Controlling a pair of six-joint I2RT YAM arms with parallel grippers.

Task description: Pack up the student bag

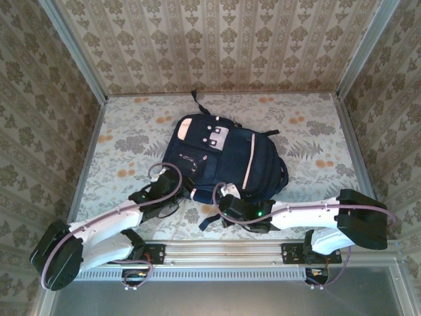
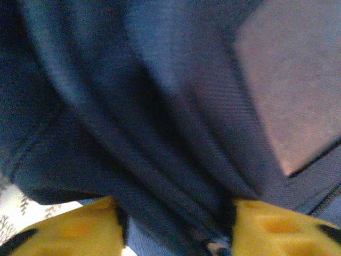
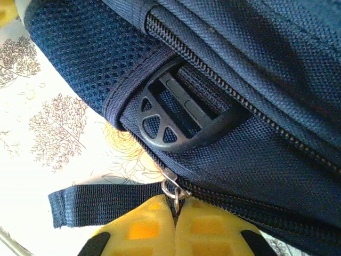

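Soft, bulky, likely to sag — the student bag [image 1: 220, 155] seems best taken by fabric fold [image 2: 170, 176] or zipper pull [image 3: 170, 186]. Right gripper [image 3: 175, 205] clamps the pull; left gripper [image 2: 176, 234] straddles the fold, grip unclear.

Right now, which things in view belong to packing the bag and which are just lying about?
Job: student bag; its zipper pull, pinched by the shut right gripper; left gripper, fingers either side of a bag fold.
Just there: floral table cover; patterned walls.

Right tool [image 3: 175, 210] fully closed.
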